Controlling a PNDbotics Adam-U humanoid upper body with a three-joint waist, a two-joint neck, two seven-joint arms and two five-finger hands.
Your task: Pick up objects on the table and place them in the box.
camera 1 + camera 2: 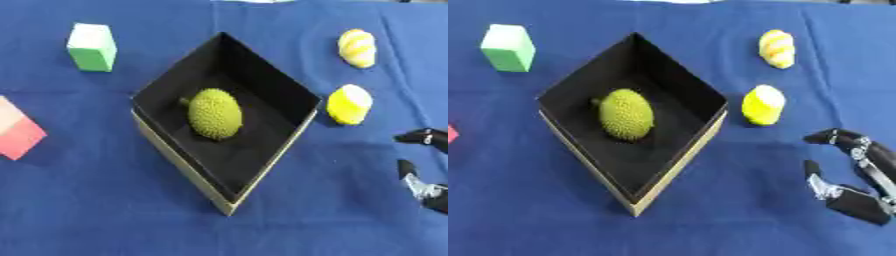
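Far left there's a pink block point(17, 131) and a green block point(91, 46) on the blue counter point(96, 210), then the black box point(267, 165) with a bumpy green durian-looking fruit point(214, 113) inside. Just right of the box sits a yellow fruit point(349, 104), with a yellow-white striped one point(357, 48) further back. The right hand point(859, 172) hovers at the right edge, fingers spread and holding nothing.

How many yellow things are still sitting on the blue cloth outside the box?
2. One yellow, white-topped piece lies just right of the black box, near the right hand. A yellow striped piece lies farther back on the right. Nothing seems hidden.
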